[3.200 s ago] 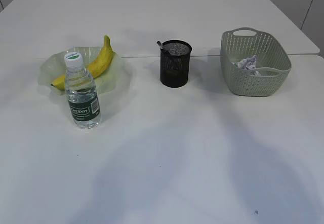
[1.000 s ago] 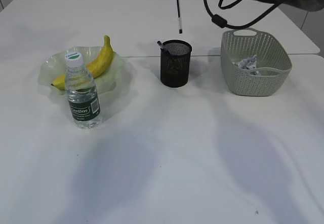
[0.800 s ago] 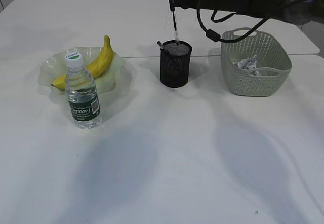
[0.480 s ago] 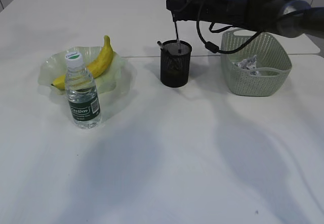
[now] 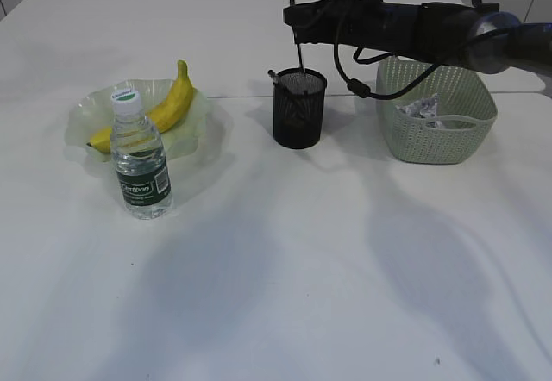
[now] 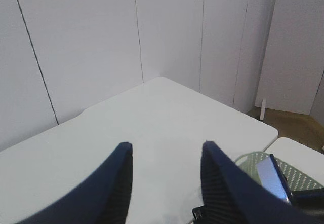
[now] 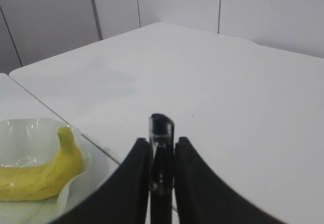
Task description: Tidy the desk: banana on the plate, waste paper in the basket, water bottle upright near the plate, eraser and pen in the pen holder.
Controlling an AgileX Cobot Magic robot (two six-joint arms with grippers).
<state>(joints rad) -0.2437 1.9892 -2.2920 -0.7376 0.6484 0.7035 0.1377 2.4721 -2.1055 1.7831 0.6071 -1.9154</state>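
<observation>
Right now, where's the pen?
The pen hangs upright in the right gripper, centre-right in the exterior view, its lower end at the rim of the black pen holder, left of the basket.

a white counter [image 5: 285, 260], matte and smooth, crossed by a seam running side to side at the back [image 5: 241, 96]. soft grey shadows lying across its near half [image 5: 414, 252]. a small dark speck near the front right edge [image 5: 436, 361]. behind, a pale panelled wall [image 6: 91, 36] with thin dark vertical joints. past the far corner of the counter, a strip of brownish floor [image 6: 291, 125].
</observation>
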